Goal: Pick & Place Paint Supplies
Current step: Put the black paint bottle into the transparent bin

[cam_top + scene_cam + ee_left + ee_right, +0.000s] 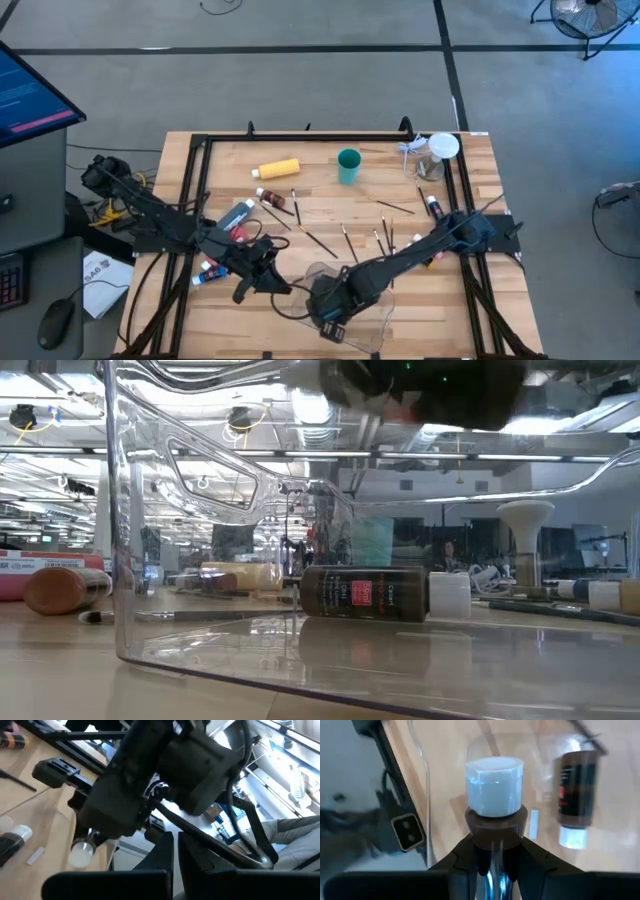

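Observation:
My right gripper (495, 851) hangs over the clear tray (372, 318) near the table's front edge, shut on a small brown bottle with a white cap (495, 787). The left wrist view shows that cap (82, 852) pointing down below the fingers. A second brown bottle (370, 592) lies on its side on the tray floor. My left gripper (175, 855) is shut with nothing in it. It points level, just left of the tray (283, 287). My right gripper pinches the brown bottle's body (495, 831) between its two fingers, just behind the shoulder. The fingers come steeply from above and lie along the bottle. The bottle's capped end sticks out past the fingertips, pointing down, clear of the tray floor.
Farther back on the table lie thin brushes (345, 238), a yellow bottle (279, 169), a teal cup (348, 165), paint tubes (236, 217) and small bottles (272, 198). A clear cup (440, 150) stands at the far right. A black frame (200, 150) borders the table.

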You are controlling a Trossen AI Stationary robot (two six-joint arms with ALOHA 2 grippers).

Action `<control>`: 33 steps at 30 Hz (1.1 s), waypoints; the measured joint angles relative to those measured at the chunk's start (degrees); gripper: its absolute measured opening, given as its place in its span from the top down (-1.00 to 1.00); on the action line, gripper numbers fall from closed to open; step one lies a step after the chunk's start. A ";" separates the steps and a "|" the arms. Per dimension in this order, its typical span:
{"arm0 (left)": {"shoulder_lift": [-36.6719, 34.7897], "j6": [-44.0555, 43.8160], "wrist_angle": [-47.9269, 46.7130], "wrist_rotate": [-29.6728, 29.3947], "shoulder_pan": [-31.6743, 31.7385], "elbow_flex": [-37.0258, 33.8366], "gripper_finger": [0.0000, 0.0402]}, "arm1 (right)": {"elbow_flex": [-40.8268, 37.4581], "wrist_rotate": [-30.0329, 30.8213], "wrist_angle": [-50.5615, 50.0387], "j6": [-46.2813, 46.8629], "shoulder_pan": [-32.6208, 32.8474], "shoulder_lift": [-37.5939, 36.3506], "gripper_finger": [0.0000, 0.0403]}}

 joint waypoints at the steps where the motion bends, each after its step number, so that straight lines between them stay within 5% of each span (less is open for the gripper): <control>1: 0.00 -0.02 -0.10 0.00 0.00 -0.19 1.00 | 0.00 -0.10 -0.76 -0.51 -0.02 0.61 0.57; 33: 0.00 -4.48 0.21 -0.44 -0.50 -4.31 1.00 | -2.21 -1.70 -0.02 -0.93 -6.45 3.15 0.56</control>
